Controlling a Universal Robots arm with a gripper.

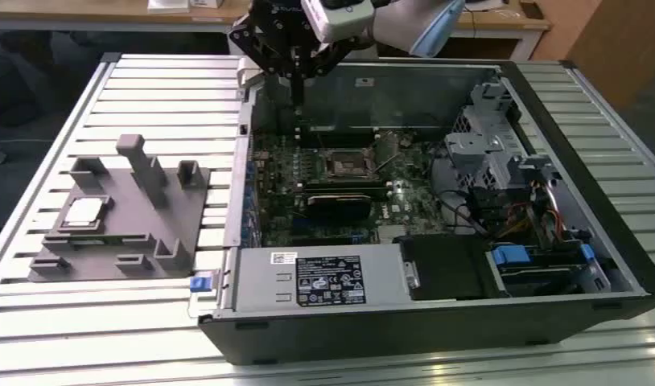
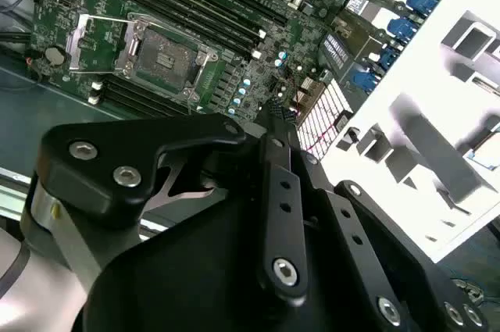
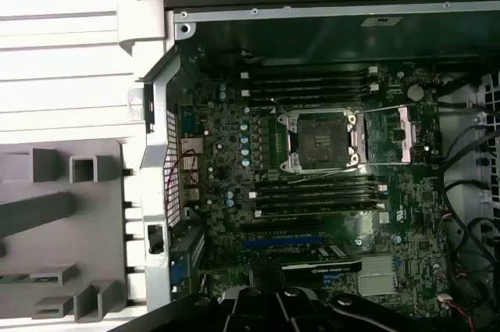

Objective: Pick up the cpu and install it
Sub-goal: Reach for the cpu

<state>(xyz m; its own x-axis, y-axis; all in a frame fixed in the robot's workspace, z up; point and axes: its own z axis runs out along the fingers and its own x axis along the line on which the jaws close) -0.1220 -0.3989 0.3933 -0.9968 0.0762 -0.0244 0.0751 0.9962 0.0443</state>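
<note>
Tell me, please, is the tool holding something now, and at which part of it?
It seems to hold nothing. The tool hangs above the open computer case, while the cpu lies on the grey fixture, apart from it.

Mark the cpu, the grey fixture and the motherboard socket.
cpu (image 1: 84, 211), exterior view, centre of its pale top.
grey fixture (image 1: 125, 221), exterior view, bare base plate.
motherboard socket (image 3: 322, 138), first wrist view, its dark middle.

Grey fixture (image 3: 98, 226) cut off at edge (first wrist view); cpu (image 1: 83, 211) detail too small to tell
</note>
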